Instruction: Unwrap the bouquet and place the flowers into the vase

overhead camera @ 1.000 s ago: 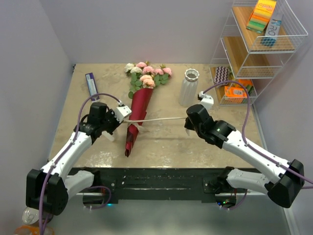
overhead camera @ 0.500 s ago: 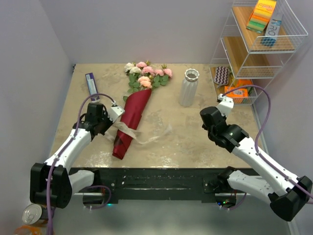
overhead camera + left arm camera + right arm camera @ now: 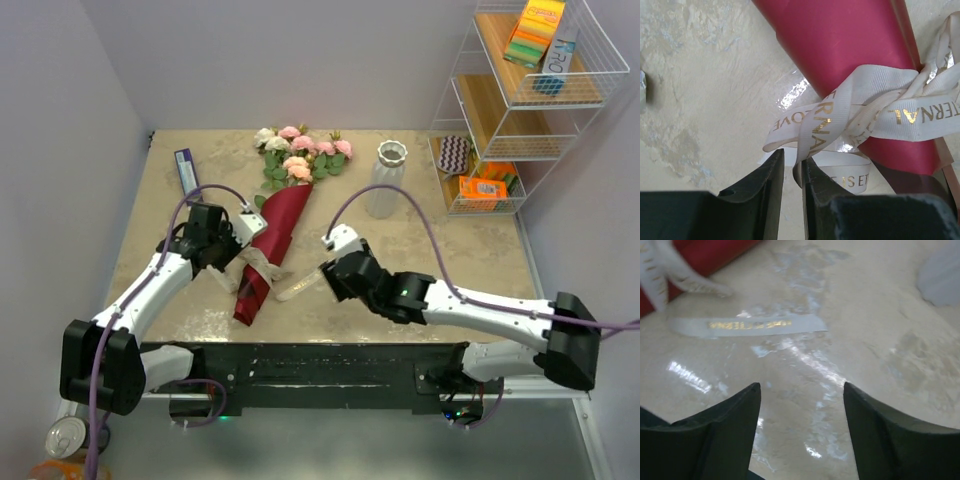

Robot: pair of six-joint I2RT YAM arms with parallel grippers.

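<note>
both parted: left claw (image 3: 791,157) narrowly astride bouquet (image 3: 850,50) ribbon (image 3: 900,112), right claw (image 3: 801,386) wide near it.

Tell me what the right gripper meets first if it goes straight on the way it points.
Probably the loose ribbon end lying flat on the table, dead ahead of the open right gripper; the bouquet lies beyond. The gripper tilts downward, so bare table might come first; depth is unclear.
</note>
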